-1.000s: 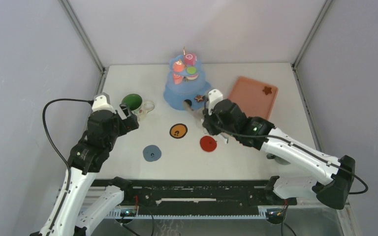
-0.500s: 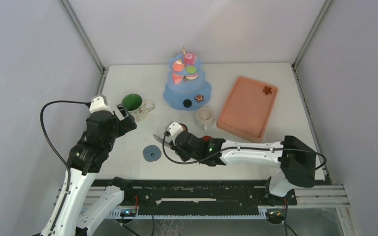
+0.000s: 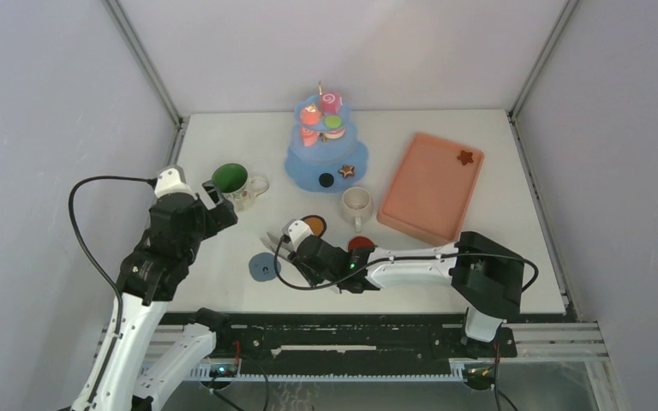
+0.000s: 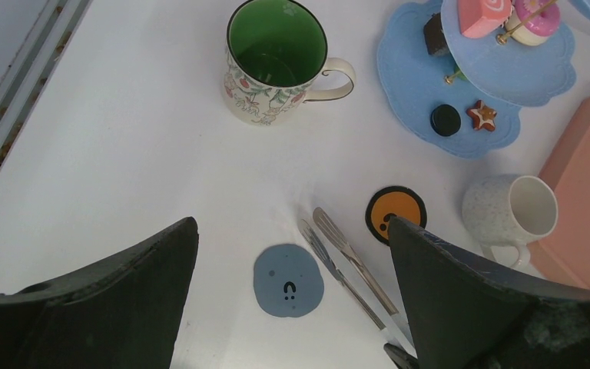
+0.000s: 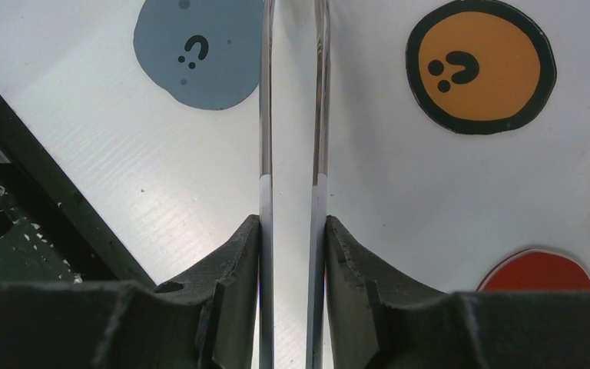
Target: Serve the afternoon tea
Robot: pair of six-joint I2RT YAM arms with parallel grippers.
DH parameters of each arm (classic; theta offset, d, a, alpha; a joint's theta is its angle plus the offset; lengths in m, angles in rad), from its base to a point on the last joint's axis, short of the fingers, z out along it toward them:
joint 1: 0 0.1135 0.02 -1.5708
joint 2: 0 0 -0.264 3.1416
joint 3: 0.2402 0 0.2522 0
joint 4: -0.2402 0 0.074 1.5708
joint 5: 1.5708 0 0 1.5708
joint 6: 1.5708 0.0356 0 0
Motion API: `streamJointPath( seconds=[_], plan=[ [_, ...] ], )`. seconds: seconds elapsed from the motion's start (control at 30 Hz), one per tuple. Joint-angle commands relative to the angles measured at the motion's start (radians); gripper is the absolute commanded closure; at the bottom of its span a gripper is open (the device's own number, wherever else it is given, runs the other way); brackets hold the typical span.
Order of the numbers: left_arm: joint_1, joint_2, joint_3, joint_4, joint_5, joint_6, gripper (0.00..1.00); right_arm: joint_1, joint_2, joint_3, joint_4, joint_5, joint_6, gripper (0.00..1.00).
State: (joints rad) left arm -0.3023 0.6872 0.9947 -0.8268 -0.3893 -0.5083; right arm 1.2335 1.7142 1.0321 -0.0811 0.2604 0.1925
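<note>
A blue tiered stand at the back holds a pink swirl roll, red and green rounds, a black round and a brown star. Another brown star lies on the salmon tray. The green mug stands left, the cream mug in the middle. The grey mug is out of view. My left gripper is open and empty, hovering beside the green mug. My right gripper is shut on metal tongs, low over the table between the coasters. The tongs' tips are empty.
The salmon tray lies at the right. Three round coasters lie near the front: blue, orange and red. The right arm stretches across the front of the table. Grey walls enclose the table.
My right arm swung from beside the stand down and left to the coasters at the front middle, uncovering the cream mug. My left arm has barely moved.
</note>
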Motion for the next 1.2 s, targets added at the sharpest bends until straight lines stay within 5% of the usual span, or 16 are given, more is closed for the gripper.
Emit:
streamJointPath(
  seconds=[0.0,0.6,0.83,1.17],
  plan=[
    [0.009,0.005,-0.021,0.023,0.003,-0.012,0.02,0.005,0.008,0.003,0.073,0.018,0.028,0.6],
    [0.045,-0.007,0.021,-0.017,-0.005,-0.015,0.02,0.011,-0.068,0.058,0.176,-0.042,0.042,0.67],
    [0.164,0.004,0.158,-0.109,0.034,-0.045,0.02,0.028,0.111,0.283,0.179,-0.077,0.145,0.67],
    [0.191,-0.019,0.273,-0.149,-0.006,-0.143,0.02,0.027,0.432,0.72,0.158,-0.022,0.287,0.67]
  ],
)
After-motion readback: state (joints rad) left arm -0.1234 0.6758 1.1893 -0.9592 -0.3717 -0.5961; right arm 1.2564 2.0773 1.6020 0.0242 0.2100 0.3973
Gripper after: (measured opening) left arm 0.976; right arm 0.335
